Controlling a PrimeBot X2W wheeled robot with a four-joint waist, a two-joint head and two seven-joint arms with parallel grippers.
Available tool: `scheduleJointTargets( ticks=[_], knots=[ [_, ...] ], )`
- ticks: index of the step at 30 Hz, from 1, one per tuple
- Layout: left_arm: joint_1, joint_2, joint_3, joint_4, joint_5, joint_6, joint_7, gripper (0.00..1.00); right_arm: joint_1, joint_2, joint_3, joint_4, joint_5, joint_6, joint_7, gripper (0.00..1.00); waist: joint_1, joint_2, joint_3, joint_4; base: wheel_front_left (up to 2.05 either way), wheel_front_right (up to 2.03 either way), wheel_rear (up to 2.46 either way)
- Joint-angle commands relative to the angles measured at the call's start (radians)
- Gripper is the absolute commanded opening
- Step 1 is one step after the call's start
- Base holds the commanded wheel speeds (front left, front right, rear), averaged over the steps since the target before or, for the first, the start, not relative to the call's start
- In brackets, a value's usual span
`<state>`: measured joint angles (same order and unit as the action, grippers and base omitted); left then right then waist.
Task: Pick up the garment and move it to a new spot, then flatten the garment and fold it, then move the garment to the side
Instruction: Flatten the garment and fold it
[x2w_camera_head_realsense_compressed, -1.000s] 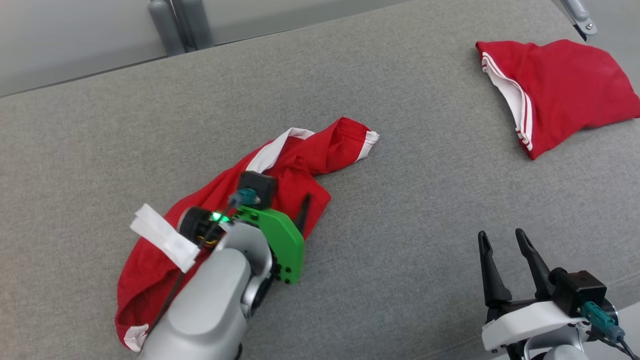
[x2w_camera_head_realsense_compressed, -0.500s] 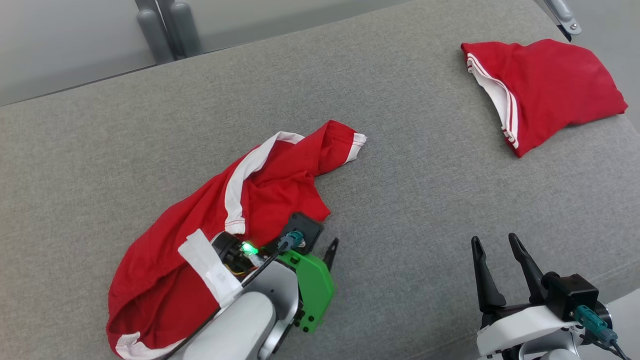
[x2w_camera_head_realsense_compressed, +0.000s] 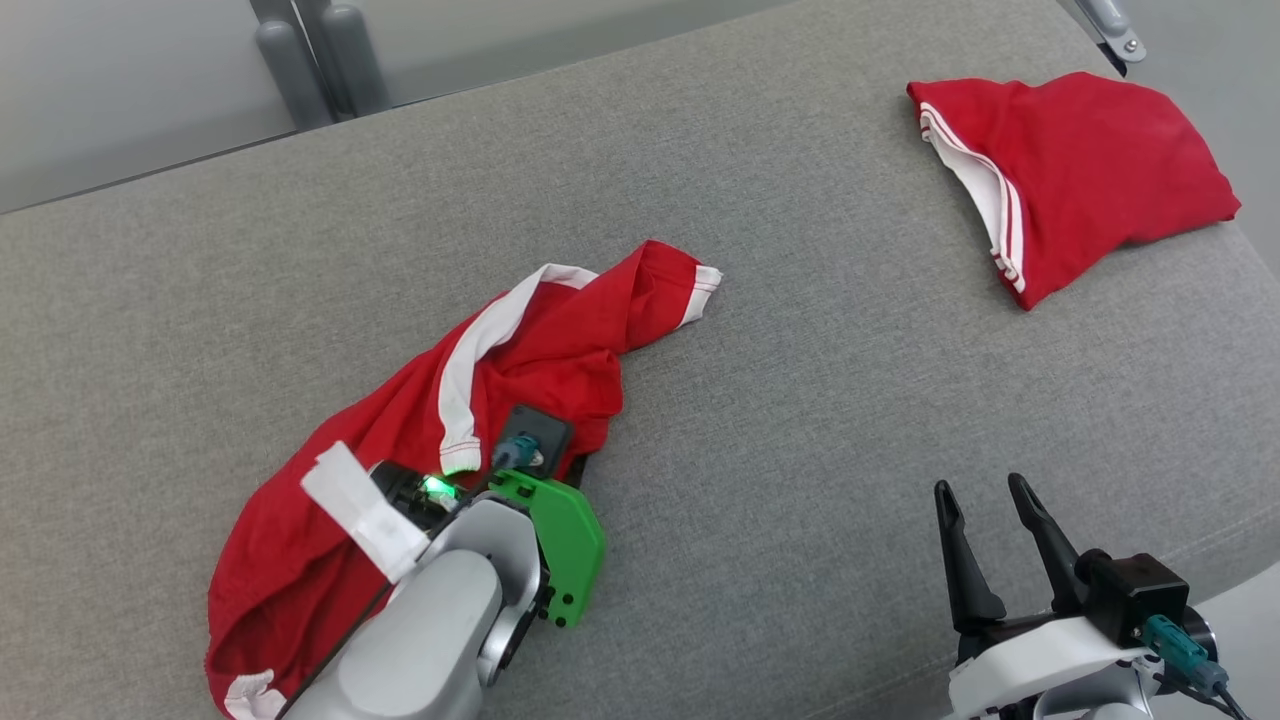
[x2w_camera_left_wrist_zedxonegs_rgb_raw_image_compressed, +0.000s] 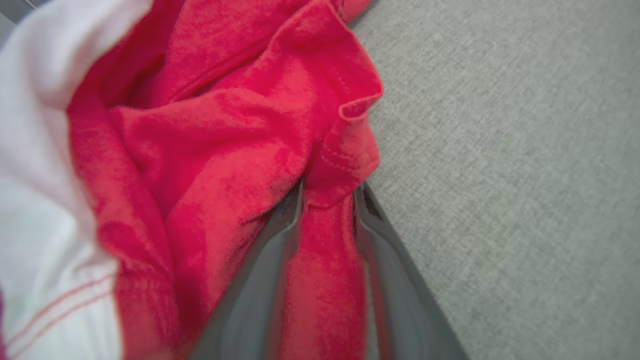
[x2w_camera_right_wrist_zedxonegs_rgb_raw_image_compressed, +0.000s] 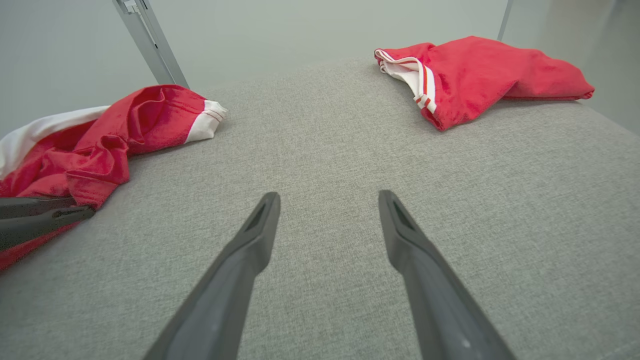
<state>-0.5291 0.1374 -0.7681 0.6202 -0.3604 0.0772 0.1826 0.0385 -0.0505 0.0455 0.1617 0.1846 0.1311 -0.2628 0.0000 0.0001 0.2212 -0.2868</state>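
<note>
The crumpled garment (x2w_camera_head_realsense_compressed: 520, 370) lies well left of the folded shirt (x2w_camera_head_realsense_compressed: 1090, 160), the left gripper (x2w_camera_left_wrist_zedxonegs_rgb_raw_image_compressed: 330, 187) closing on a fold at its shirt-side edge, while the right gripper (x2w_camera_head_realsense_compressed: 980, 485) hangs, fingers apart, nearer the robot than the shirt.

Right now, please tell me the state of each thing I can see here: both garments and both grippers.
left gripper: partly open, closing on a fold of the crumpled garment.
right gripper: open, empty, over the grey surface.
crumpled garment: bunched in a heap on the grey surface, not flattened.
folded garment: folded, lying apart at the far right, touched by neither gripper.
</note>
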Motion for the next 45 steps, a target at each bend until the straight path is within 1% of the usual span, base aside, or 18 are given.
scheduleJointTargets(
  ticks=[1,4,9,13,15,17,18,19,20,23,25,27,31,35,37,39,41,45],
  knots=[
    [0.023,-0.014,0.033,0.008,-0.076,-0.038,-0.002,0.00,0.014,-0.001,0.000,0.000,0.004,-0.001,-0.003,1.00,0.0000,-0.0001,-0.007,0.006,0.00,0.00,0.00],
    [0.045,-0.053,0.091,-0.038,-0.211,-0.121,0.014,0.00,0.025,-0.001,-0.002,0.001,0.004,-0.001,-0.003,1.00,0.0000,-0.0001,-0.021,0.016,0.00,0.00,0.00],
    [0.067,-0.060,0.112,-0.160,-0.341,-0.175,0.094,0.00,0.040,-0.001,-0.006,-0.001,-0.010,-0.001,-0.003,1.00,0.0000,-0.0001,-0.037,0.036,0.00,0.00,0.00],
    [0.108,-0.068,0.094,-0.292,-0.562,-0.205,0.261,0.00,0.033,-0.001,-0.004,-0.001,-0.014,-0.001,-0.003,1.00,0.0000,-0.0001,-0.036,0.040,0.00,0.00,0.00],
    [0.127,-0.043,0.079,-0.344,-0.645,-0.208,0.334,0.00,0.029,-0.001,-0.002,-0.001,-0.014,-0.001,-0.003,1.00,0.0000,-0.0001,-0.035,0.037,0.00,0.00,0.00],
    [0.140,-0.029,0.082,-0.368,-0.707,-0.208,0.359,0.01,0.025,-0.001,-0.003,-0.003,-0.015,-0.001,-0.003,1.00,0.0000,-0.0001,-0.030,0.037,0.00,0.00,0.00],
    [0.137,-0.021,0.091,-0.361,-0.718,-0.209,0.351,0.19,0.024,-0.001,-0.004,0.000,-0.016,-0.001,-0.003,1.00,0.0000,-0.0001,-0.028,0.037,0.00,0.00,0.00],
    [0.122,-0.012,0.096,-0.342,-0.695,-0.208,0.325,0.78,0.025,-0.001,-0.004,0.003,-0.017,-0.001,-0.003,1.00,0.0000,-0.0001,-0.026,0.037,0.00,0.00,0.00],
    [0.104,-0.001,0.091,-0.317,-0.656,-0.209,0.297,1.00,0.024,-0.001,-0.004,0.005,-0.018,-0.001,-0.003,1.00,0.0000,-0.0001,-0.023,0.036,0.00,0.00,0.00],
    [0.064,-0.007,0.055,-0.196,-0.530,-0.203,0.185,1.00,0.019,-0.001,0.004,0.009,-0.013,-0.001,-0.003,1.00,0.0000,-0.0001,-0.015,0.032,0.00,0.00,0.00],
    [0.046,-0.023,0.042,-0.128,-0.498,-0.204,0.130,1.00,0.016,-0.001,0.010,0.011,-0.010,-0.001,-0.003,1.00,0.0000,-0.0001,-0.009,0.026,0.00,0.00,0.00],
    [0.043,-0.044,0.030,-0.090,-0.522,-0.207,0.106,1.00,0.012,-0.001,0.010,0.012,-0.004,-0.001,-0.003,1.00,0.0000,-0.0001,-0.007,0.022,0.00,0.00,0.00],
    [0.018,-0.059,0.012,-0.092,-0.550,-0.209,0.024,1.00,0.015,-0.001,0.003,0.011,-0.004,-0.001,-0.003,1.00,0.0000,-0.0001,-0.006,0.022,0.00,0.00,0.00],
    [0.002,-0.068,0.039,-0.106,-0.618,-0.209,-0.071,1.00,0.017,-0.001,-0.004,0.015,-0.007,-0.001,-0.003,1.00,0.0000,-0.0001,-0.007,0.030,0.00,0.00,0.00],
    [-0.019,-0.064,0.074,-0.084,-0.635,-0.209,-0.122,1.00,0.009,-0.001,0.002,0.015,-0.008,-0.001,-0.003,1.00,0.0000,-0.0001,-0.007,0.031,0.00,0.00,0.00],
    [-0.044,-0.042,0.079,-0.027,-0.597,-0.187,-0.158,1.00,-0.001,-0.001,0.003,0.012,-0.004,-0.001,-0.003,1.00,0.0000,-0.0001,-0.005,0.031,0.00,0.00,0.00],
    [-0.059,-0.034,0.043,0.042,-0.556,-0.171,-0.142,1.00,-0.003,-0.001,0.006,0.012,-0.001,-0.001,-0.003,1.00,0.0000,-0.0001,-0.004,0.029,0.00,0.00,0.00],
    [-0.083,-0.032,-0.052,0.136,-0.509,-0.190,-0.042,1.00,-0.006,-0.001,0.012,0.016,-0.001,-0.001,-0.003,1.00,0.0000,-0.0001,-0.003,0.022,0.00,0.00,0.00]
  ],
)
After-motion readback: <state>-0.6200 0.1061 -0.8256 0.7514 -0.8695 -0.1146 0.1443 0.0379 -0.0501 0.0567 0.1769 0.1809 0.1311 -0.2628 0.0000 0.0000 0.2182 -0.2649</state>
